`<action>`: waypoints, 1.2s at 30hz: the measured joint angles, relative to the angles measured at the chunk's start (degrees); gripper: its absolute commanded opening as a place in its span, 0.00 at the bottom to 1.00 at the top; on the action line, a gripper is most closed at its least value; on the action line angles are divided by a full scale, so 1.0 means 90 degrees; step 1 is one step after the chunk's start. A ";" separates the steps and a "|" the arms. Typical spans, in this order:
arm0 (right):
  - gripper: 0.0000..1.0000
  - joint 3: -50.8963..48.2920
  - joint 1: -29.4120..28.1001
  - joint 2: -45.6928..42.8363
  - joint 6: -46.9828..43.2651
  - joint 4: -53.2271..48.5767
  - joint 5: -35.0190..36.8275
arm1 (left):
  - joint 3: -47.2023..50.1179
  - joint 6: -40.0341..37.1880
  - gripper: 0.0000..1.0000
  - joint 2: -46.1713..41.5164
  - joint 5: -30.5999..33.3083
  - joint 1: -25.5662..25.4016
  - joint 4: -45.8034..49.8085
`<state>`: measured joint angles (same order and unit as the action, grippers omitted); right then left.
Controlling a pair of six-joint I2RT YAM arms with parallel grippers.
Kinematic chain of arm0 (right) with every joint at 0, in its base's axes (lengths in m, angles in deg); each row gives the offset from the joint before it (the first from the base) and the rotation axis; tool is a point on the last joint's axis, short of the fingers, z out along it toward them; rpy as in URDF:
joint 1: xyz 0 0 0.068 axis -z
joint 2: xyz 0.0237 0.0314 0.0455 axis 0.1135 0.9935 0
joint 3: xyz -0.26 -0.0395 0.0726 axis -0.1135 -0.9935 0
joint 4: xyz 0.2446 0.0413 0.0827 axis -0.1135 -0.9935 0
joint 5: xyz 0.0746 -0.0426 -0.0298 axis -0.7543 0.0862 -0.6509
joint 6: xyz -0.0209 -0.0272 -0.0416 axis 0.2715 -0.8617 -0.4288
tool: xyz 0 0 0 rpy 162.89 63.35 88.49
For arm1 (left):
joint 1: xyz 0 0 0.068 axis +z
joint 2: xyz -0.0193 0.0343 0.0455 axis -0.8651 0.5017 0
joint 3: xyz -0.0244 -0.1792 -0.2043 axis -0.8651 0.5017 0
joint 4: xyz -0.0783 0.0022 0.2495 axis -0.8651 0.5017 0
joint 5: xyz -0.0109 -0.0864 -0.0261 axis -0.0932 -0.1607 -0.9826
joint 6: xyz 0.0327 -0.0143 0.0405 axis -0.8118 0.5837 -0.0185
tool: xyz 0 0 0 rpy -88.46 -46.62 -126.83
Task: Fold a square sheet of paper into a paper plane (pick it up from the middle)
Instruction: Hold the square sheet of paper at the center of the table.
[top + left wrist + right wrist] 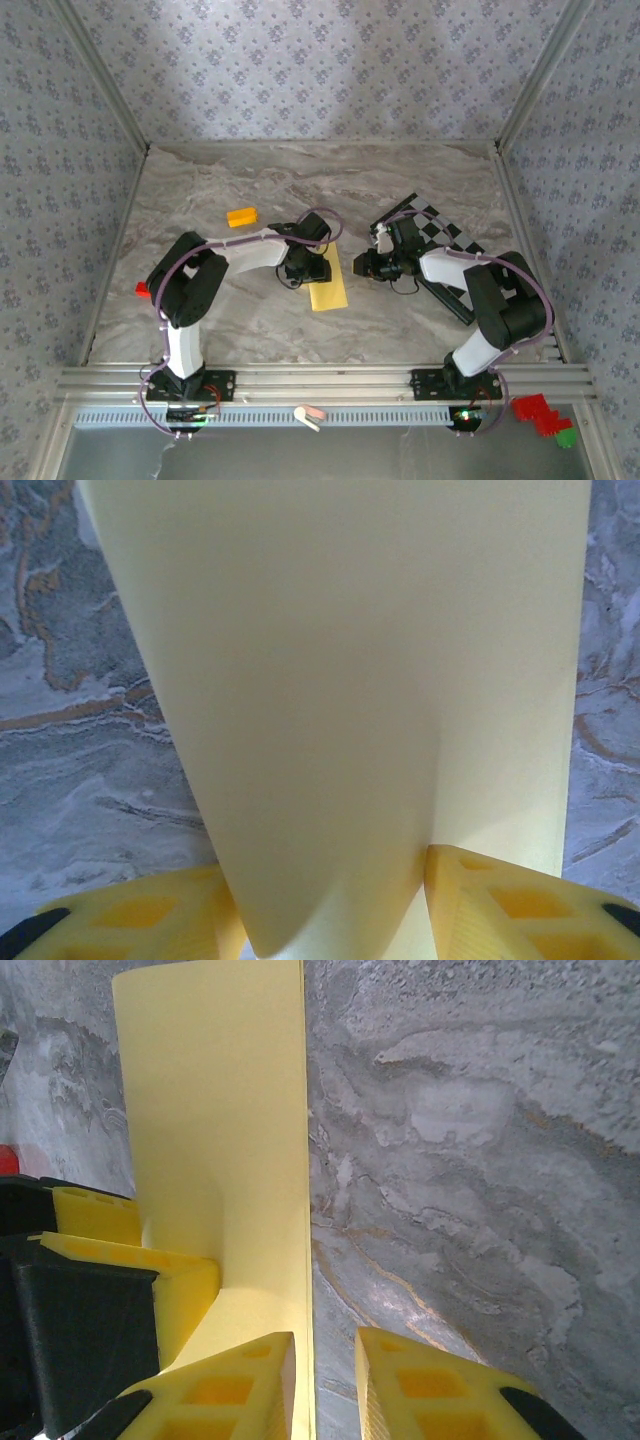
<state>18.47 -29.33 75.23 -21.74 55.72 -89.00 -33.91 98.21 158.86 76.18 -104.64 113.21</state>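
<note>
**Marble table, folded yellow paper between two grippers**

A grey marble-look table sits in a bay lined with blue-grey flowered wallpaper. A metal rail runs along its near edge. The paper is pale yellow and plain on every face shown. It lies near the middle of the table as a folded strip, longer than wide, between the two grippers.

The left gripper hangs over the strip's left side and hides part of it from above. In its wrist view a raised, curved fold of the paper stands between its yellow fingers, one on either side. Whether they squeeze the fold I cannot tell.

The right gripper is low at the strip's right edge with its fingers parted and a clear gap between them. The paper's straight edge runs into that gap, one finger lies over the sheet, and the jaws are not closed on it.

An orange block lies apart, beyond the left arm. A black-and-white checkered board lies at the right, partly under the right arm. Red pieces and a green piece rest off the table at the near right corner.
</note>
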 measured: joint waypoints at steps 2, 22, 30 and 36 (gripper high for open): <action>0.24 0.0000 -0.0002 0.0000 0.0000 0.0000 0.0000 | 0.0002 0.0005 0.52 0.0000 0.0000 0.0000 -0.0002; 0.23 0.0083 -0.0109 0.0155 0.0000 -0.0019 -0.0046 | -0.0029 0.0007 0.54 0.0134 -0.0002 -0.0002 0.0010; 0.22 0.0104 -0.0136 0.0214 0.0000 -0.0024 -0.0049 | -0.0053 0.0005 0.54 0.0163 -0.0002 -0.0005 0.0034; 0.16 0.0182 -0.0231 0.0282 0.0000 -0.0063 -0.0051 | -0.0058 0.0005 0.54 0.0168 0.0000 -0.0005 0.0039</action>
<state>20.11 -31.40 77.76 -21.74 55.15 -89.46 -34.44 98.25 160.37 76.18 -104.69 113.56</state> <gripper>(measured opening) 0.186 0.535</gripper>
